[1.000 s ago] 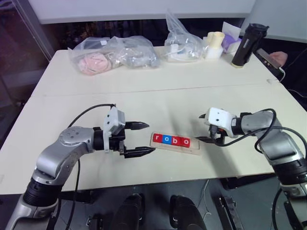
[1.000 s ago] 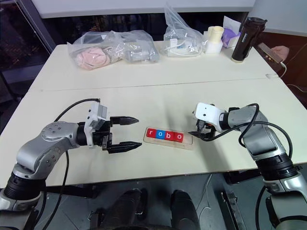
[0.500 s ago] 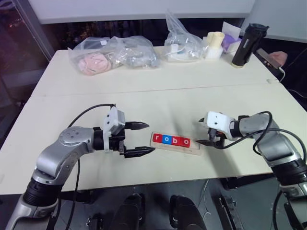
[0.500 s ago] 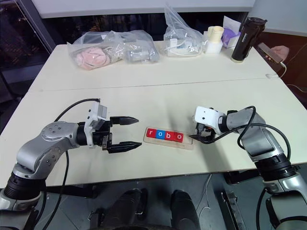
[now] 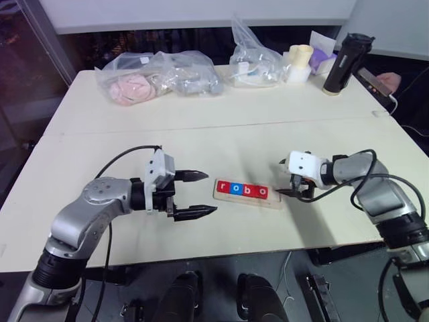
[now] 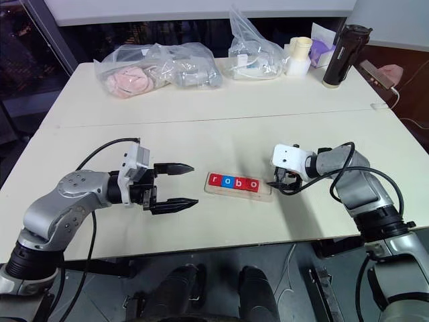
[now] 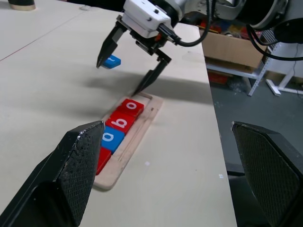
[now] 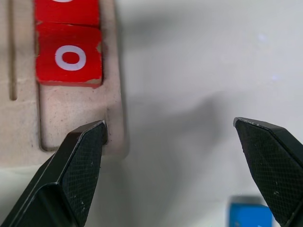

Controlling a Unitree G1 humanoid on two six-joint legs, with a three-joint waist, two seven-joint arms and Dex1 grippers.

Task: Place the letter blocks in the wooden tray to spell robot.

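Right gripper (image 5: 287, 185) spread wide, fingertip at wooden tray (image 5: 273, 200) end; 4 letter blocks (image 5: 241, 190) seated

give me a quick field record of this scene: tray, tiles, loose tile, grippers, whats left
tray: wooden tray lies flat near the table's front edge, between the two grippers
tiles in tray: four letter blocks in a row reading r, o, b, o; red, blue, red, red
empty slot: the end nearest the right gripper
loose tile: blue block lies on the table beyond the right gripper, letter unreadable
left gripper: open, empty, clear of the tray
right gripper: open, empty, one fingertip at the tray's open end
left to do: last tile not yet in the tray
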